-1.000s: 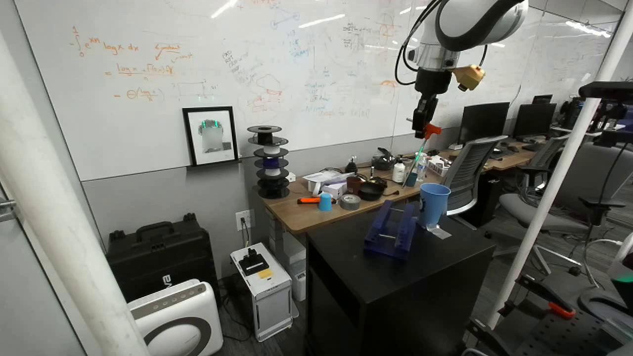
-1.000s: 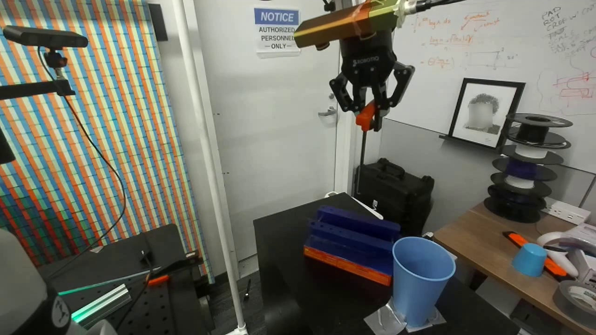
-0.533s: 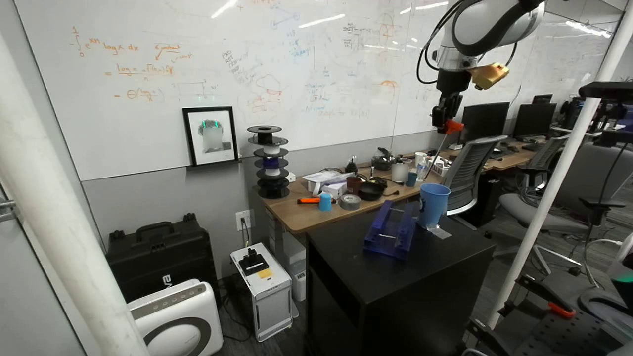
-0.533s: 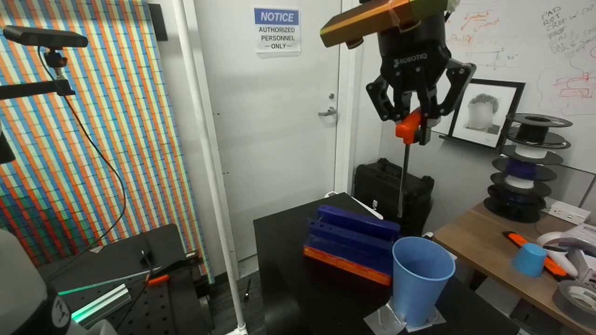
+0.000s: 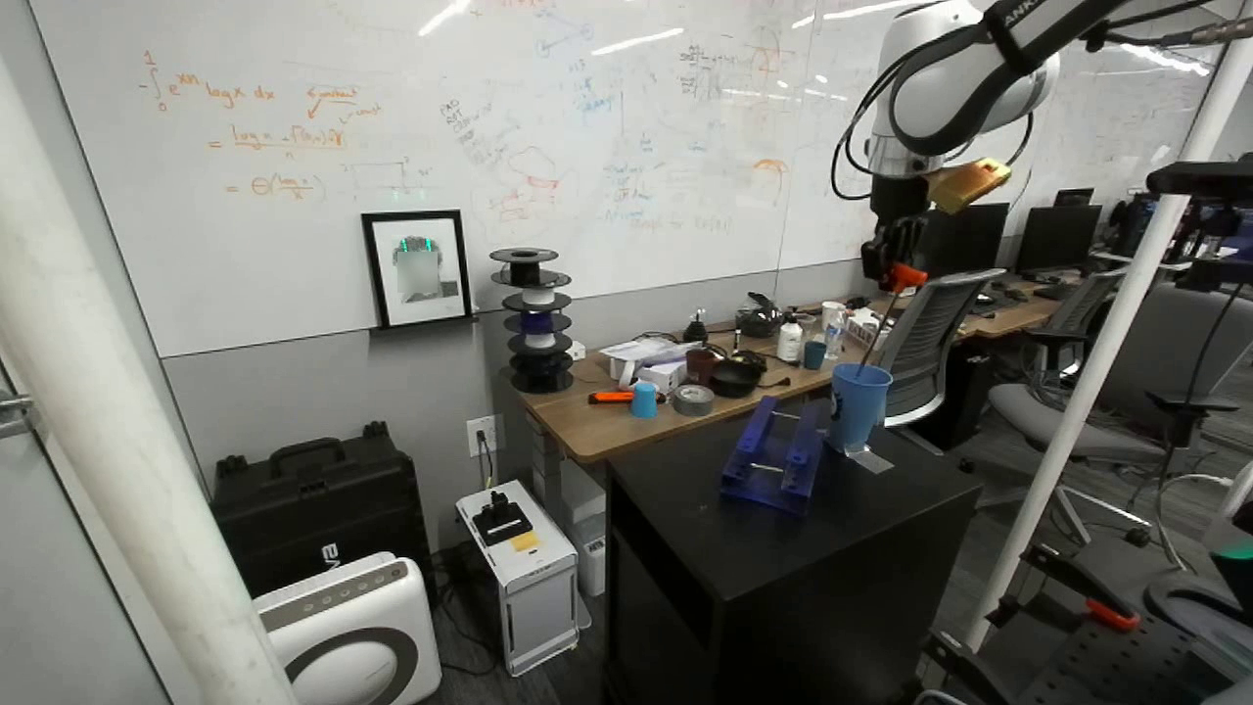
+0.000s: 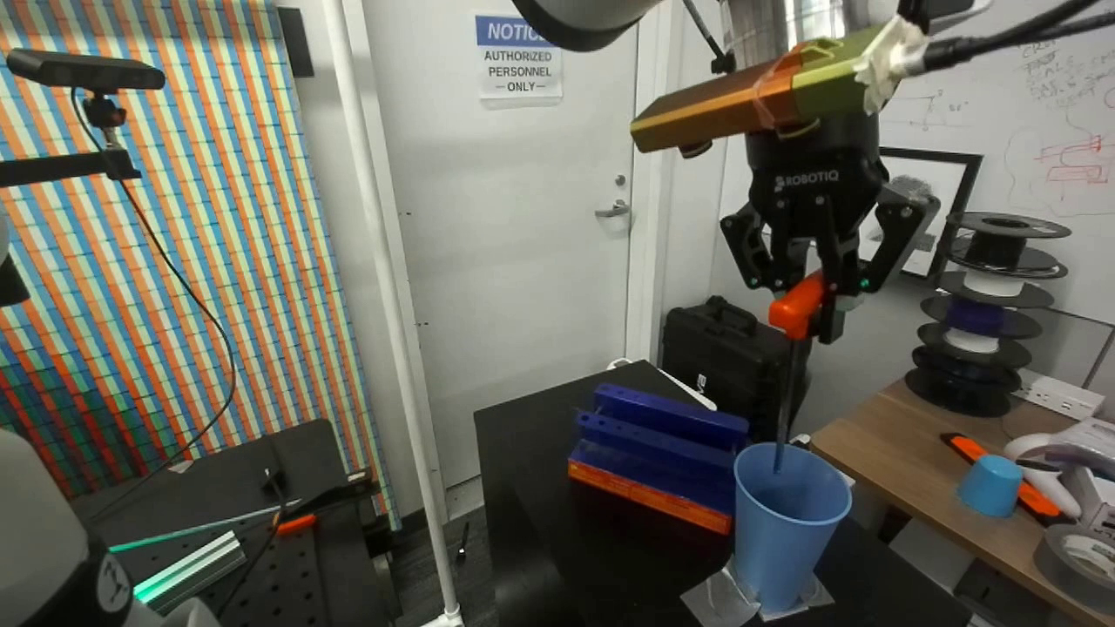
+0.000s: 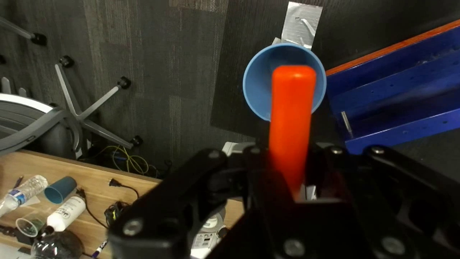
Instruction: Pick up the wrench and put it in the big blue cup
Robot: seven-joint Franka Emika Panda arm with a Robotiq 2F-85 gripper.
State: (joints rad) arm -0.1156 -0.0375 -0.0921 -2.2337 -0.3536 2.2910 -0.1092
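Observation:
The wrench is a T-handled tool with an orange handle (image 6: 797, 306) and a long thin dark shaft (image 6: 787, 396). My gripper (image 6: 806, 300) is shut on the handle, also in the other exterior view (image 5: 889, 274), with the shaft hanging down slightly tilted. The big blue cup (image 6: 788, 540) stands upright, directly below the gripper; it shows in both exterior views (image 5: 859, 411). The shaft's lower end appears within the cup's mouth in both; how deep I cannot tell. In the wrist view the handle (image 7: 293, 118) covers part of the cup (image 7: 259, 86) and hides the shaft.
A dark-blue rack (image 6: 658, 453) stands close beside the cup on the black cabinet (image 5: 744, 548). Silver tape (image 7: 302, 23) lies at the cup's base. A wooden desk (image 6: 880, 435) behind holds a small blue cup (image 6: 991, 486), a tape roll (image 5: 693, 399) and clutter. An office chair (image 5: 935, 333) stands near.
My gripper has carried the wrench sideways to above the big blue cup and then lowered it. The shaft's lower end has come down to the cup's mouth. The cup and rack stayed still.

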